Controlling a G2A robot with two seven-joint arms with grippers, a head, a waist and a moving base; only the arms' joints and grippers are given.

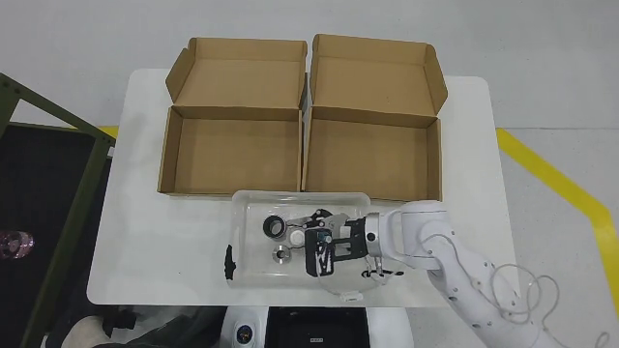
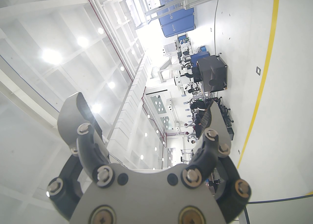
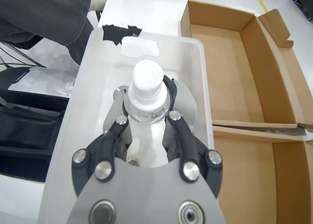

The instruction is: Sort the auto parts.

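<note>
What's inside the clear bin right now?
The right gripper is above the clear bin, shut on a white-capped clear part. Below it lie a black ring and a silver round part. The gripper covers the bin floor beneath it.

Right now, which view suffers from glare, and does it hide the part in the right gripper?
Left wrist view: ceiling lamps and the bright hall glare behind the open left gripper. Right wrist view: even light, the white-capped part in the right gripper shows plainly. Top view: faint shadows.
</note>
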